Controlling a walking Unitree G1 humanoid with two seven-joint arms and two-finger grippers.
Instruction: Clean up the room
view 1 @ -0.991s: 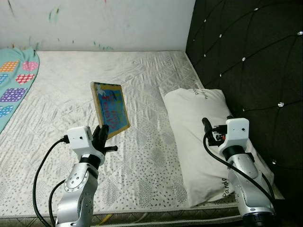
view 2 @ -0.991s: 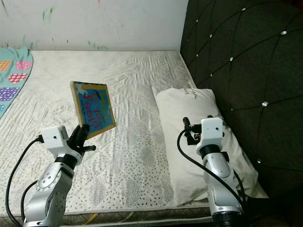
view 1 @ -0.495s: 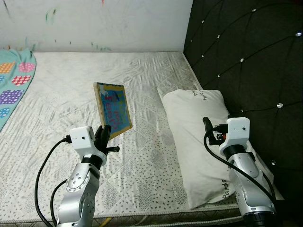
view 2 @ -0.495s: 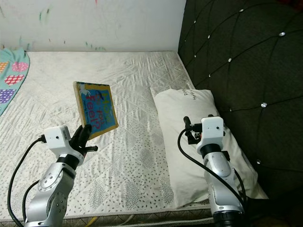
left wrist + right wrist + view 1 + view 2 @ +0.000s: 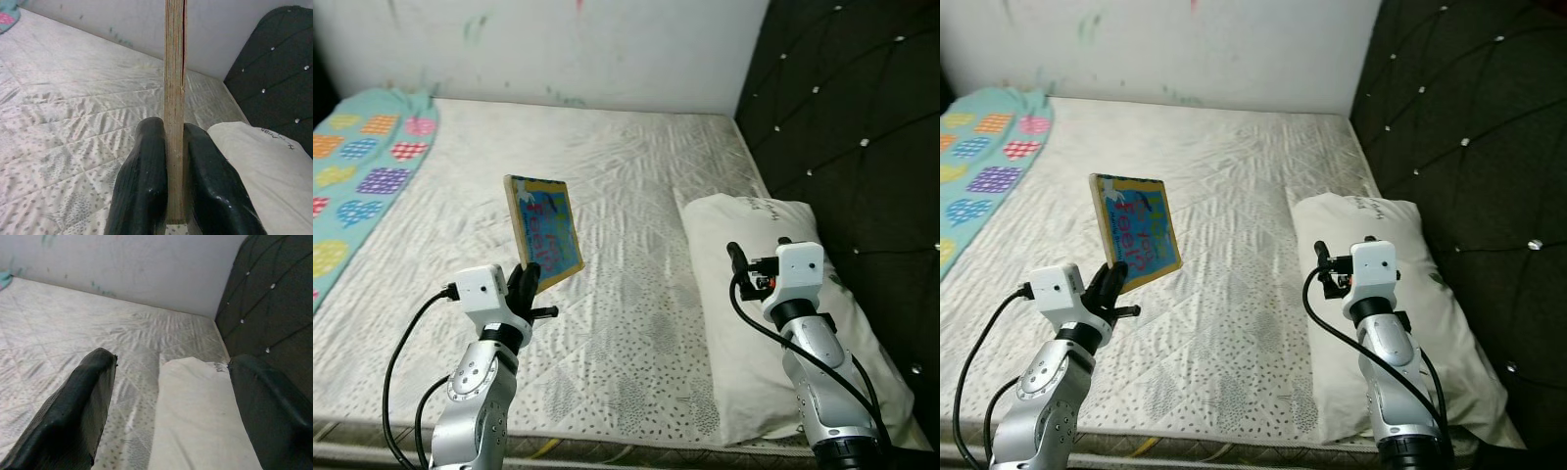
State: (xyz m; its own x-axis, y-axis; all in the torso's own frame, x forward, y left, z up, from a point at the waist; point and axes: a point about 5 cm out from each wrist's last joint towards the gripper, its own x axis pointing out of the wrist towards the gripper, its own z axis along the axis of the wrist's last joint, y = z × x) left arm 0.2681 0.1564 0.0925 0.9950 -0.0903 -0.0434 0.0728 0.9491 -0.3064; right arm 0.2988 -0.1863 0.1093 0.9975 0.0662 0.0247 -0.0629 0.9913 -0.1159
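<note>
My left gripper (image 5: 526, 285) is shut on the lower edge of a children's board book (image 5: 544, 233) with a blue cover and tan edges. It holds the book upright above the white mattress (image 5: 607, 186). Seen edge-on in the left wrist view, the book (image 5: 174, 98) is clamped between the two black fingers (image 5: 146, 176). My right gripper (image 5: 754, 266) hovers open over a white pillow (image 5: 783, 333) at the bed's right side. Its two fingers (image 5: 83, 406) stand wide apart with nothing between them.
A dark tufted headboard (image 5: 842, 127) runs along the right. A white wall (image 5: 568, 44) with paint marks backs the bed. A teal blanket with coloured hearts (image 5: 357, 176) lies at the far left. The mattress's near edge (image 5: 607, 446) is just below my arms.
The camera has swung left, so more of the teal blanket shows and the headboard shifts right. Both arms keep their poses, and the book stays in the left gripper.
</note>
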